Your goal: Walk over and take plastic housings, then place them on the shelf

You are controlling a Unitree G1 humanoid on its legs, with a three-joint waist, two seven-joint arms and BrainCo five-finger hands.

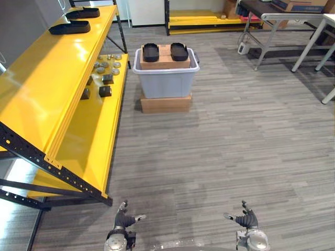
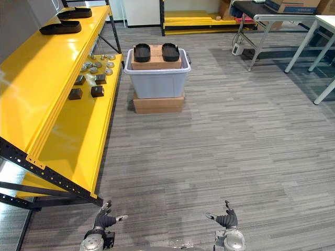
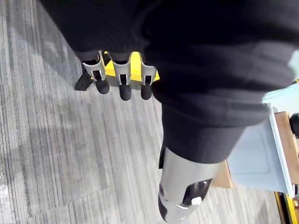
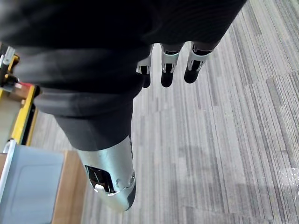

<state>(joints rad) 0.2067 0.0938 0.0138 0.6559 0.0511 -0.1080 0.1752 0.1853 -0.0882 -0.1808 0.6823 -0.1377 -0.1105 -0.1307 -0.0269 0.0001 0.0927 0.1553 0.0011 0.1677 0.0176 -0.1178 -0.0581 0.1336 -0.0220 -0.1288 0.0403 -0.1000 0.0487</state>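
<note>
Two black plastic housings (image 1: 151, 52) (image 1: 179, 51) lie side by side on a cardboard box inside a grey bin (image 1: 166, 78), across the floor ahead. Two more black housings (image 1: 70, 27) (image 1: 84, 12) rest on the top level of the yellow shelf (image 1: 47, 83) at the left. My left hand (image 1: 124, 219) and right hand (image 1: 245, 218) hang low at the near edge of the eye views, far from the bin, both open with relaxed fingers (image 3: 121, 86) (image 4: 165, 70) and holding nothing.
The grey bin stands on a flat cardboard box (image 1: 166, 103). Small metal parts and dark blocks (image 1: 105, 91) sit on the shelf's lower level. Grey table legs (image 1: 272, 42) and a white table (image 1: 327, 47) stand at the far right; another yellow rack (image 1: 209, 21) is at the back.
</note>
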